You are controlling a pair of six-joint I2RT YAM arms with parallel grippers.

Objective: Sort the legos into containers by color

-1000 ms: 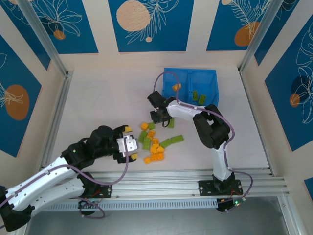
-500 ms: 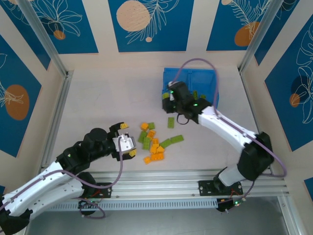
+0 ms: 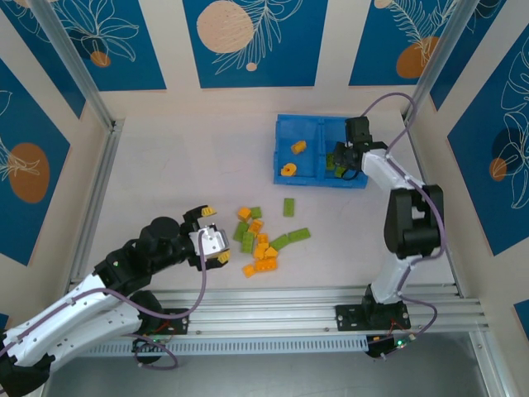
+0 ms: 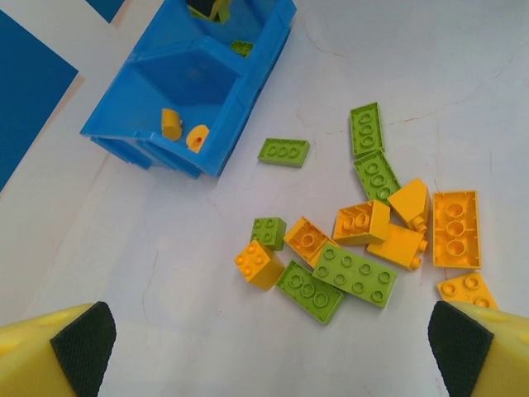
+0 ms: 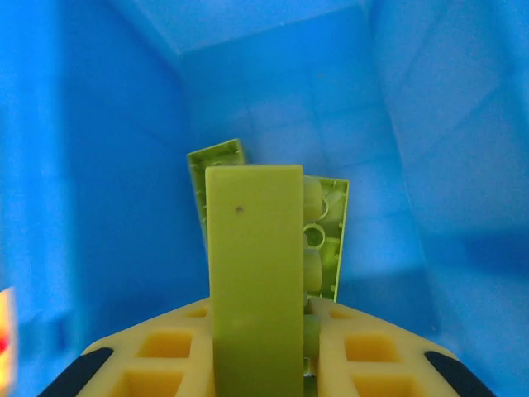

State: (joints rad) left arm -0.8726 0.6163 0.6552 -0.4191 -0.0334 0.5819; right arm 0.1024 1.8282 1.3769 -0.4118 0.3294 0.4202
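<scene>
The legos (image 3: 260, 244) lie in a loose orange-yellow and light green pile on the table, also close below the left wrist camera as the pile (image 4: 364, 240). One green plate (image 3: 288, 207) lies apart, toward the blue tray (image 3: 318, 182). My left gripper (image 3: 216, 237) hangs open just left of the pile, its pads (image 4: 83, 343) wide apart and holding nothing. My right gripper (image 3: 345, 161) is over the tray's right compartment, shut on a green lego (image 5: 252, 248) held edge-on. Other green legos (image 5: 326, 240) lie below it. Two orange pieces (image 3: 288, 170) sit in the left compartment.
The tray stands at the back right of the table, near the right aluminium post (image 3: 430, 66). Metal rails (image 3: 331, 302) run along the near edge by the arm bases. Bare white table (image 3: 182, 165) stretches left of the tray and pile.
My right arm swung from the pile across the tray's left compartment to its right compartment, carrying the green lego. A second orange piece now lies in the left compartment. The left gripper shifted slightly.
</scene>
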